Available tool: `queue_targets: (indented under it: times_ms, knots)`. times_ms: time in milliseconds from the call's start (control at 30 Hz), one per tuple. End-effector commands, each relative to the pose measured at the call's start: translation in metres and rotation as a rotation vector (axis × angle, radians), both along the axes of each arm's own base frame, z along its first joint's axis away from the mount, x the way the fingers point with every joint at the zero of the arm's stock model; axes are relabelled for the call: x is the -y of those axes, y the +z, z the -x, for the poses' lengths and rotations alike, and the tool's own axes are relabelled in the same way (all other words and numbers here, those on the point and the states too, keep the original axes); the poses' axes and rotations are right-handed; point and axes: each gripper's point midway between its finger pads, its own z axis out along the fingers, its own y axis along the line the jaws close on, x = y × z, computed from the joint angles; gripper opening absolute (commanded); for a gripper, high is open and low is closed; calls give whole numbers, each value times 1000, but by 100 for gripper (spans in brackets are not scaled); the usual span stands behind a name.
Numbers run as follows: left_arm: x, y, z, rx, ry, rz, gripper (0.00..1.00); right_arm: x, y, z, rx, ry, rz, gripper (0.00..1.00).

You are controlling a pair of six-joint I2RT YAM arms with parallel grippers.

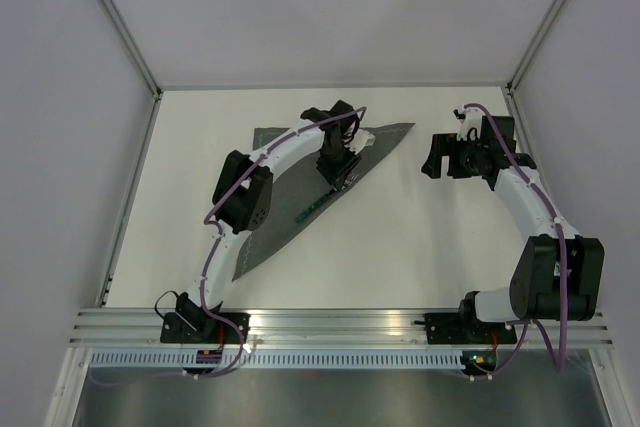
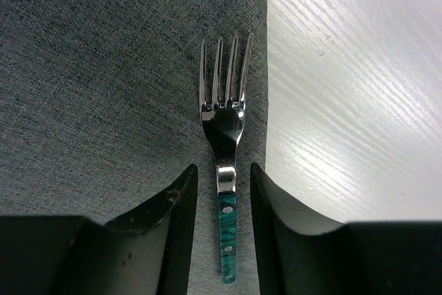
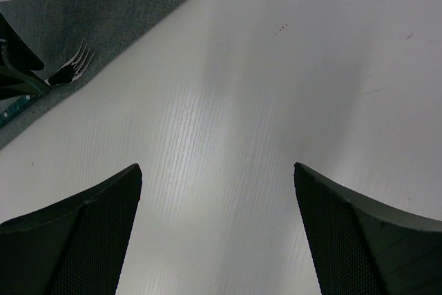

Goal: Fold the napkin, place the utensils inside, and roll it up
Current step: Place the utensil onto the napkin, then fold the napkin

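The dark grey napkin [image 1: 290,207] lies folded into a triangle on the white table. A fork with a teal handle [image 1: 312,210] lies on it, along the folded edge. In the left wrist view the fork [image 2: 224,136] lies flat on the napkin [image 2: 103,88]. My left gripper [image 2: 222,177] is open and low over it, its fingers on either side of the handle with a gap on both sides. My right gripper [image 1: 435,155] is open and empty over bare table right of the napkin. Its view [image 3: 217,170] shows the fork tines [image 3: 72,68]. No other utensil shows.
White table [image 2: 345,101] runs right of the napkin's fold. Walls enclose the table on the left, the far side and the right. The aluminium rail [image 1: 340,322] with both arm bases runs along the near edge.
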Motion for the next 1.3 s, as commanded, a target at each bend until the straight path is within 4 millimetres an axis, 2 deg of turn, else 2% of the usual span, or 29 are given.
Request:
queue_targets:
  times_ms: [0,100,233,267,333,367,433,467,500,533,567,600,667,700,733,767,800,833,867,900,933,967,1000,1033,1100,1133,1167,1233,1267]
  knots:
    - [9,18,-8,40,22,25,41,3,19,-7,61,-1,4,95]
    - [12,34,-13,72,32,47,45,2,20,-6,63,3,2,95]
    - [13,68,-24,157,76,85,52,2,23,-6,75,7,2,95]
    - [11,87,-27,198,94,98,54,0,28,-6,89,15,-1,95]
    - [6,108,-31,233,147,120,55,-6,36,-7,117,37,-11,95]
    - [0,136,-33,283,181,144,55,-11,45,-8,146,59,0,95]
    - [-11,164,-32,327,276,170,55,-30,52,-7,184,113,43,94]
    - [-21,199,-30,390,317,213,55,-37,58,-6,209,138,67,93]
    - [-30,210,-27,408,384,232,55,-59,61,-2,226,198,74,93]
    - [-43,224,-27,450,437,233,54,-67,66,-1,249,213,92,92]
    - [-61,254,-18,497,490,277,54,-79,69,1,268,242,98,92]
    - [-71,269,-13,511,555,310,54,-108,70,10,284,316,97,91]
    - [-96,290,-4,573,637,332,54,-132,72,13,325,362,125,90]
    - [-111,323,11,634,683,399,54,-164,71,28,345,441,127,89]
    - [-124,338,19,681,721,417,54,-178,64,33,349,475,143,89]
    - [-136,342,27,698,752,422,54,-190,64,32,390,481,175,88]
    - [-151,369,46,748,786,482,55,-223,61,52,423,579,193,88]
    - [-163,376,53,779,813,486,55,-237,47,59,417,619,221,87]
    - [-171,383,61,799,832,497,55,-251,48,61,458,624,248,87]
    - [-179,387,70,811,856,511,55,-279,43,84,489,719,261,86]
    - [-194,402,85,854,882,538,56,-292,30,89,485,753,288,86]
    - [-202,406,94,865,894,542,56,-307,29,96,517,779,298,86]
    - [-207,409,101,871,903,550,56,-326,25,114,544,846,303,86]
    - [-216,417,113,891,916,570,57,-337,12,119,539,883,322,86]
    - [-224,418,125,890,932,572,57,-364,7,138,590,942,318,84]
    - [-230,422,133,903,941,586,57,-373,-7,142,591,974,342,83]
    - [-234,421,138,899,944,578,57,-387,-7,154,623,1005,323,83]
    - [-241,423,146,909,958,581,57,-404,-18,163,661,1036,338,83]
    - [-243,424,148,912,961,584,57,-414,-20,177,678,1068,337,83]
